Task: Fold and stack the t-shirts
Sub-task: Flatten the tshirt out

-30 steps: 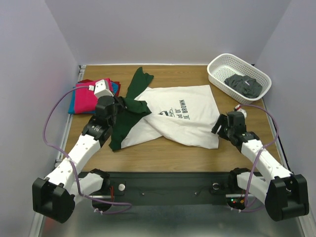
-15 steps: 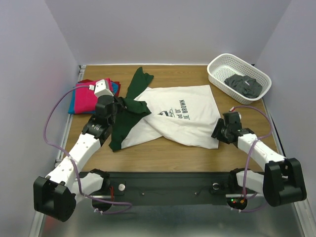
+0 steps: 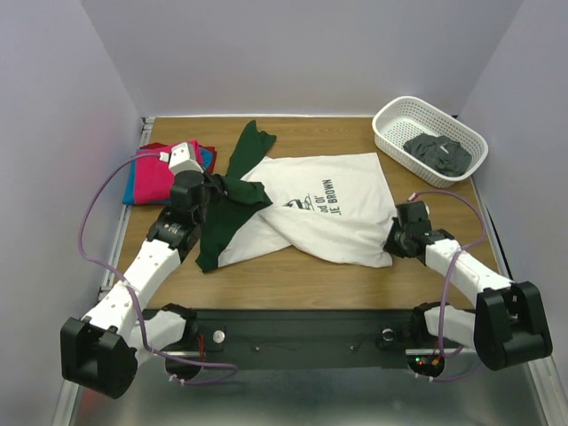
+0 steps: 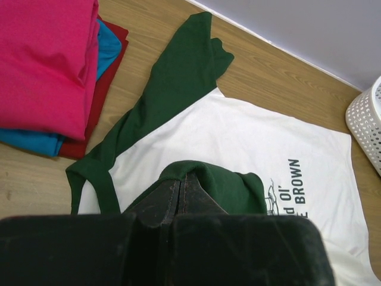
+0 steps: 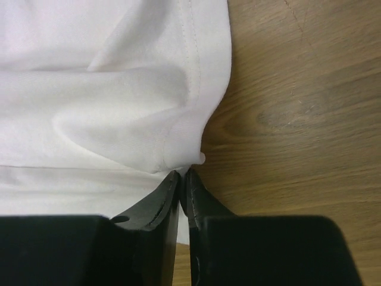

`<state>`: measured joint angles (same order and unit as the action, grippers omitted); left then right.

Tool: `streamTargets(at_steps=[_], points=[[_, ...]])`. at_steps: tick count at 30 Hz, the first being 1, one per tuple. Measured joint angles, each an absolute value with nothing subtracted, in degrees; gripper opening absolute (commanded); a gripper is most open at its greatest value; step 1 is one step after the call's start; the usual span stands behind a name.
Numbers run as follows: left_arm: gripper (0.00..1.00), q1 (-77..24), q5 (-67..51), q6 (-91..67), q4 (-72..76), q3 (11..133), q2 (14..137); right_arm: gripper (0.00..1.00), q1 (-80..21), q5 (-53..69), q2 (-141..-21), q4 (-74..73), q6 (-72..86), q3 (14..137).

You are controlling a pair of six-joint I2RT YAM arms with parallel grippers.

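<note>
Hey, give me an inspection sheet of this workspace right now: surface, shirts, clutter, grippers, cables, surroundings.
Surface: wooden table, no spills seen.
Job's things: white t-shirt spread mid-table, partly folded; folded stack at far left, magenta over blue and red.
Clutter: white basket at far right, dark cloth inside.
Grippers: left gripper shut on a green sleeve; right gripper pinching the shirt's near right hem corner.
Cables: purple cable loops along each arm.
Surroundings: plain pale walls on three sides; nothing else seen.
</note>
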<state>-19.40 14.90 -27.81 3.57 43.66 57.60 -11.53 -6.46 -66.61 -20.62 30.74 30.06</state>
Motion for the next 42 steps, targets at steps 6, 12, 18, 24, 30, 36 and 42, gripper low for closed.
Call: streamTargets(at_steps=[6,12,18,24,30,36,42], points=[[0.0,-19.38,13.87,-27.81,3.2,43.94,57.6,0.0,-12.45,-7.38,-61.45,-22.65,31.38,30.39],[0.0,-19.38,11.55,-27.79,2.09,44.84,57.14,0.0,-12.67,-8.64,-55.9,-27.2,31.62,35.42],[0.0,-19.38,9.74,-27.81,0.08,44.84,54.92,0.0,-12.84,-9.91,-53.19,-31.79,31.51,39.92],[0.0,-19.38,9.96,-27.9,-3.07,44.84,49.06,0.0,-12.84,-11.75,-49.21,-37.17,31.33,42.35],[0.0,-19.38,10.44,-28.29,-5.5,44.84,42.04,0.0,-12.84,-12.08,-45.25,-41.21,31.35,45.15],[0.0,-19.38,9.41,-28.75,-8.91,44.84,38.74,0.0,-12.84,-12.51,-42.13,-45.32,31.4,47.51],[0.0,-19.38,9.02,-29.06,-13.32,45.19,34.22,0.0,-12.84,-12.36,-38.89,-48.75,31.44,50.26]])
